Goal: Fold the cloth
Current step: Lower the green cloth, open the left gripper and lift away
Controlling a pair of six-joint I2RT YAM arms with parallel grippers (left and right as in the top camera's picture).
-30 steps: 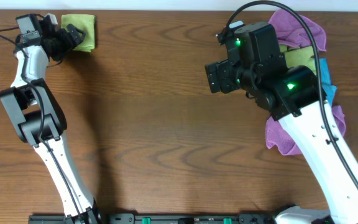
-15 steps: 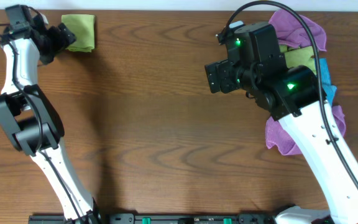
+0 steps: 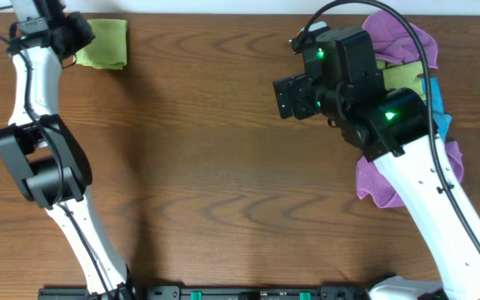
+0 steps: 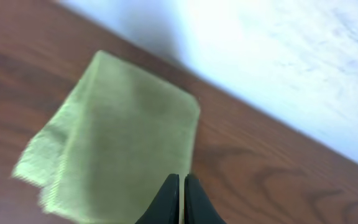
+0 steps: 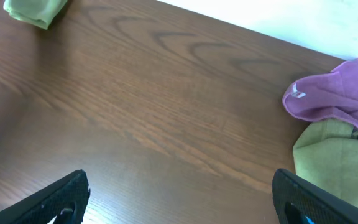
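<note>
The lime-green cloth (image 3: 105,43) lies folded into a small rectangle at the table's far left corner. It shows large left of centre in the left wrist view (image 4: 117,137) and shows small at the top left of the right wrist view (image 5: 35,9). My left gripper (image 3: 77,33) hovers at the cloth's left side, shut, with nothing between its fingers (image 4: 180,183). My right gripper (image 3: 294,93) stands open over bare wood at the middle right, far from the cloth. Its two fingertips (image 5: 61,199) sit wide apart with only table between them.
A pile of other cloths lies under and behind my right arm: purple (image 3: 400,37), duller olive-green (image 3: 402,77) and blue (image 3: 440,117). The purple (image 5: 334,93) and olive (image 5: 334,155) cloths show at the right of the right wrist view. The table's far edge runs just behind the cloth.
My left gripper has closed from open and pulled back up and to the left, off the folded cloth. The cloth stays put. The right arm has barely moved.
</note>
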